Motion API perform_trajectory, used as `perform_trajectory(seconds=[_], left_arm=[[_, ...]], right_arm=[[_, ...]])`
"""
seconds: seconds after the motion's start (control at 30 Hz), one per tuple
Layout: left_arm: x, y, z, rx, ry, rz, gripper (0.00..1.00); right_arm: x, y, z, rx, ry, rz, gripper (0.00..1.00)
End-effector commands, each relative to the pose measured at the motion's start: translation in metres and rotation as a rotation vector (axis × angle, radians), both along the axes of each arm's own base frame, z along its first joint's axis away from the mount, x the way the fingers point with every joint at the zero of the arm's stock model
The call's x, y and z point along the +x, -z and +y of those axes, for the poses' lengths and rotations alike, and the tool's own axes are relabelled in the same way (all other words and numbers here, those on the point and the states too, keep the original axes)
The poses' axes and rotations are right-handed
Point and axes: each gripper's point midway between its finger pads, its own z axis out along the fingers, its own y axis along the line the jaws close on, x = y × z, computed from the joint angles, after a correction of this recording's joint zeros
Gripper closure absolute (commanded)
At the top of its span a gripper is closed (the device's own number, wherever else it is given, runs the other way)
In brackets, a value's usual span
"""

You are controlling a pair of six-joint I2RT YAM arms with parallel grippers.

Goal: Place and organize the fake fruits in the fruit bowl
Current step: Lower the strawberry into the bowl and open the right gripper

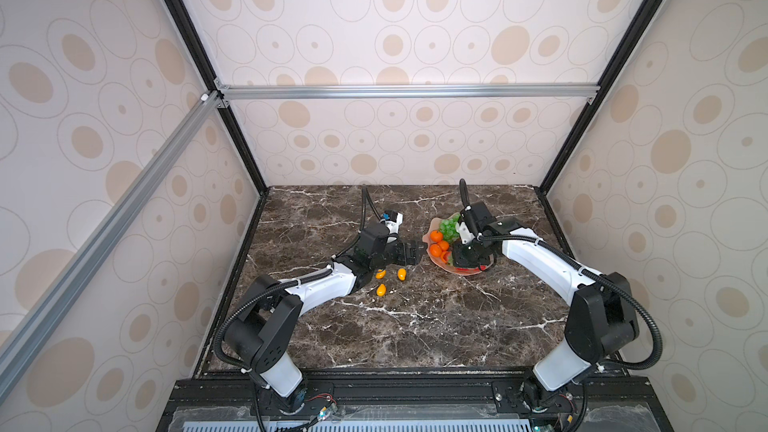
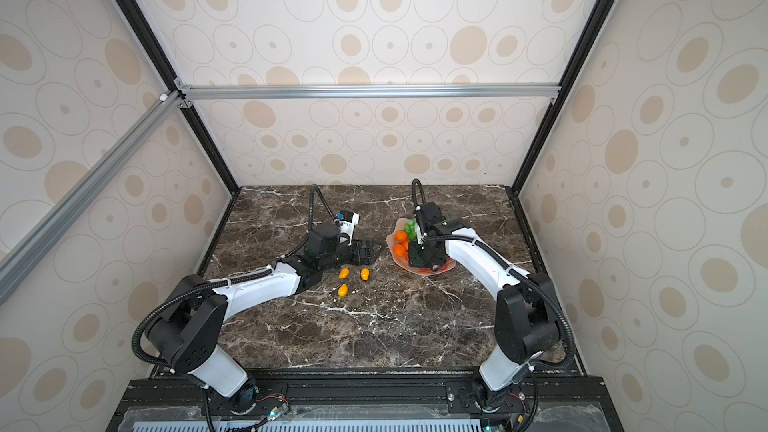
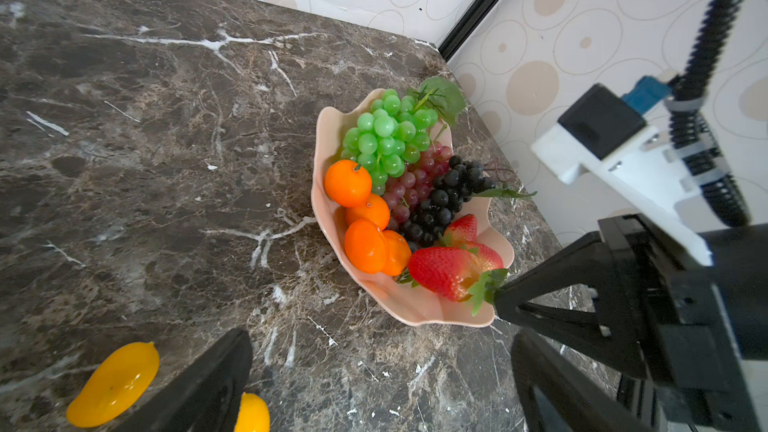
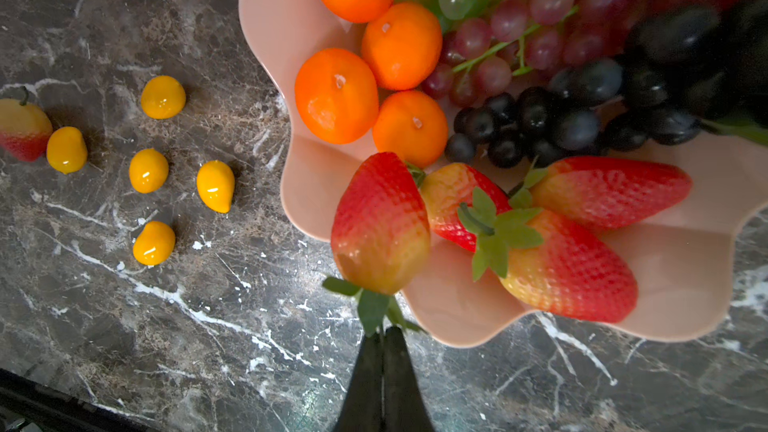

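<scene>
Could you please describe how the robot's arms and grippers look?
Both the left arm and right arm have glossy white link shells, matte black joints and black corrugated cable conduit. The left gripper and right gripper are black, with tapered, triangular open-truss fingers. White camera mounts top the wrists.

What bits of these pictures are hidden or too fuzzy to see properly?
- In both top views the right arm covers much of the fruit bowl, hiding the black grapes.
- There too, the left arm hides two of the five kumquats.
- Right wrist view: the edges cut off the table strawberry and the right claw, which pinches the leaves of a second strawberry; the farthest grapes are blurred.
</scene>
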Motion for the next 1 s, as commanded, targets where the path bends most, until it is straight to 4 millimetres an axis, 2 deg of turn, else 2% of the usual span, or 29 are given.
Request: perform_trajectory(seconds=[0.0, 0.27, 0.5, 0.73, 0.97], left_arm=[[0.000, -0.017, 0.002, -0.042, 0.004, -0.035, 0.02], [-0.001, -0.017, 0.001, -0.054, 0.005, -0.031, 0.02], [-0.001, -0.018, 0.000, -0.058, 0.011, -0.032, 0.02], [-0.003, -0.022, 0.000, -0.061, 0.020, -0.047, 0.02], [-0.003, -0.023, 0.001, -0.062, 0.018, -0.045, 0.02]], right_arm=[[-0.001, 0.010, 0.005, 0.022, -0.030, 0.028, 1.00], [0.000, 0.025, -0.001, -0.004, -0.026, 0.069, 1.00], [0.000, 0.009, -0.007, -0.017, -0.016, 0.011, 1.00], [0.000, 0.025, -0.002, -0.009, -0.038, 0.051, 1.00], [-0.001, 0.032, -0.009, -0.056, -0.033, 0.076, 0.97]])
